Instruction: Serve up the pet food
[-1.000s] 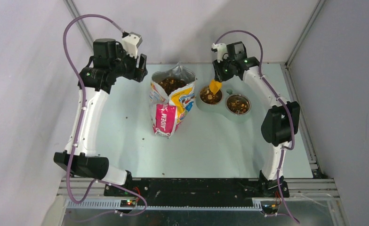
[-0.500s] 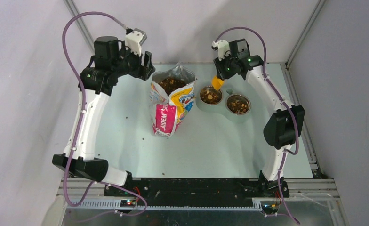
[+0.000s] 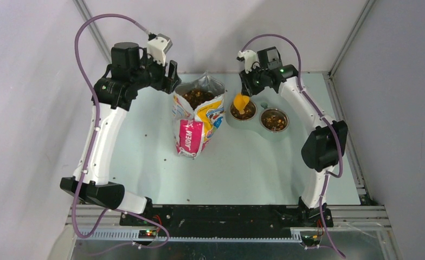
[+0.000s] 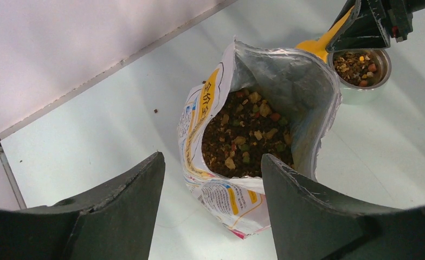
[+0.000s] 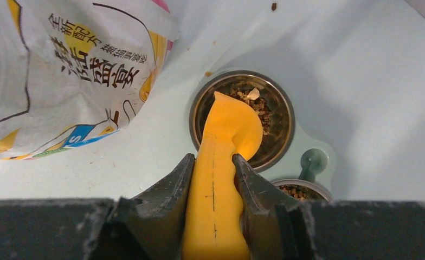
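The pet food (image 4: pixel 245 138) is dark-brown kibble with tan bits inside the open cartoon-cat bag (image 3: pixel 197 116), which stands at the table's back middle. More kibble lies in the left steel bowl (image 5: pixel 275 116) and the right steel bowl (image 3: pixel 274 119). My right gripper (image 5: pixel 213 160) is shut on the handle of the yellow scoop (image 5: pixel 226 135), whose head hangs over the left bowl; the scoop also shows in the top view (image 3: pixel 240 102). My left gripper (image 4: pixel 213 165) is open and empty, held above the bag's left side, and shows in the top view (image 3: pixel 169 76).
The two bowls sit in a pale green stand (image 3: pixel 237 123) right of the bag. A few stray pellets lie on the table (image 3: pixel 145 131). Grey walls close the back and sides.
My right gripper has moved the scoop slightly left over the left bowl. My left gripper has shifted slightly right toward the bag.
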Tool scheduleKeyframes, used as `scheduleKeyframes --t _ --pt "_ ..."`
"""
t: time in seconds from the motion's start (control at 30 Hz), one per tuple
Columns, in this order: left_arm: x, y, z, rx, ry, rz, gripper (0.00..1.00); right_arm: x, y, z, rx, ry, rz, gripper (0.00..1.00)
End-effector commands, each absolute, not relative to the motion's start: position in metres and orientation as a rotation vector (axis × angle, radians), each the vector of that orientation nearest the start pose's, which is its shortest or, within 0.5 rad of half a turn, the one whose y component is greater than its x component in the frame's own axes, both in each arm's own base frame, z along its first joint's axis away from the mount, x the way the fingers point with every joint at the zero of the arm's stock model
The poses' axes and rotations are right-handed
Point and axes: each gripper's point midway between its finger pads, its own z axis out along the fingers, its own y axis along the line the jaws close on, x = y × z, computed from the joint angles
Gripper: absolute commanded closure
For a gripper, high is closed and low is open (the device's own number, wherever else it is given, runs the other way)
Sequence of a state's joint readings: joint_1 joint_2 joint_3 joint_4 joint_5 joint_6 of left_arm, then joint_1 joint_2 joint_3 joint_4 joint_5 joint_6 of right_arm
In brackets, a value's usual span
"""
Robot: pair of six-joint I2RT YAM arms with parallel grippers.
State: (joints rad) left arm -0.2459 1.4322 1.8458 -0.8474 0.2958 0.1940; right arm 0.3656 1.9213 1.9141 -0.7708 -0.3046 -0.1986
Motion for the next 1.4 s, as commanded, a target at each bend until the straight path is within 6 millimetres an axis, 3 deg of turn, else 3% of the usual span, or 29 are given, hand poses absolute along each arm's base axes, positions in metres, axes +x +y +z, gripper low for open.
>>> scheduleKeyframes --t 0.0,0.43,0.8,0.97,1.17,1.37 --pt "0.357 -0.137 0.405 0.637 1.846 -0.314 0.27 0.458 0.225 0.221 -0.791 2.194 0.456 1.00" --pt "0.359 -0.138 0.399 0.649 1.858 -0.304 0.27 0.464 0.210 0.202 -0.795 2.231 0.355 1.00" --pt "0.360 -0.140 0.395 0.659 1.867 -0.307 0.27 0.473 0.193 0.204 -0.764 2.232 0.264 1.00" --pt "0.359 -0.139 0.392 0.661 1.876 -0.297 0.27 0.462 0.201 0.236 -0.761 2.177 0.362 1.00" --pt "0.358 -0.138 0.387 0.666 1.887 -0.291 0.27 0.436 0.214 0.301 -0.754 2.052 0.519 1.00" --pt "0.357 -0.136 0.385 0.666 1.893 -0.284 0.27 0.424 0.211 0.358 -0.705 1.965 0.544 1.00"
